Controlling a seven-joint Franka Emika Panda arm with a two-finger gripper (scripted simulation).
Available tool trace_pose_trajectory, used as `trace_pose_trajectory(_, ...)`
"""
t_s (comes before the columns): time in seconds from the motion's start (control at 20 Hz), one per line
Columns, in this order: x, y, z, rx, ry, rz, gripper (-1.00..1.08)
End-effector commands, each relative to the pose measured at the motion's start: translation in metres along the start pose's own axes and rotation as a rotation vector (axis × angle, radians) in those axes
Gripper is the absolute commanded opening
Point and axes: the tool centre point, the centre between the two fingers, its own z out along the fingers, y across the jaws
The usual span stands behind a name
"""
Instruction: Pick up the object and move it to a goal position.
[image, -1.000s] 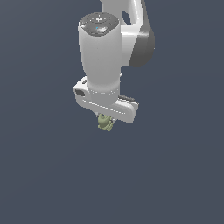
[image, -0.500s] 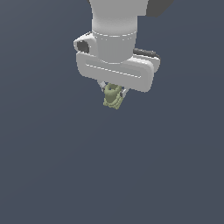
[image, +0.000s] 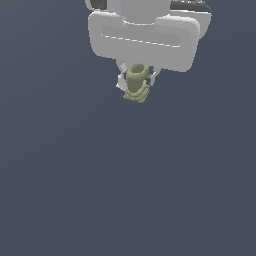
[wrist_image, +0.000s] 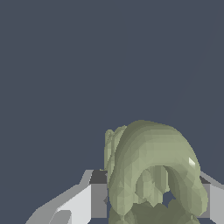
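Under the white hand of the arm (image: 145, 35), at the upper edge of the exterior view, I see the gripper (image: 136, 81) clenched on the object (image: 136, 85), which hangs from it clear of the dark blue-grey ground (image: 125, 190). One finger (image: 121, 81) shows on the side of the object toward the exterior view's left, and the other just shows on the opposite side, both pressed against it. I read the object as olive-green and lumpy, with a rounded hollow at the end nearest the hand and stacked ridges running down from there. Its ridged end pokes out past the fingertips, away from the hand. It looks much smaller than the hand that carries it. Most of the arm above the hand is cut off by the frame, so I can only make out the broad white body and a dark band at its top.

Close up in the wrist view, the object (wrist_image: 151, 175) fills the space between the fingers (wrist_image: 83, 203), and I see a rounded arch of green with a hollow inside it. The gripper (wrist_image: 151, 205) bears on the object from both flanks, a grey pad touching each one. Beyond the object I see only the same flat ground (wrist_image: 87, 65). I cannot pick out any goal marker
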Motion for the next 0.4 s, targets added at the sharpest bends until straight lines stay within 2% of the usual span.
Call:
trace_pose_trajectory(0.0,-0.0019,-0.0017,-0.0093,-0.001,-0.001,0.000,-1.00)
trace_pose_trajectory(0.35,-0.0023,-0.0036,-0.0163,-0.001,-0.001,0.000,-1.00)
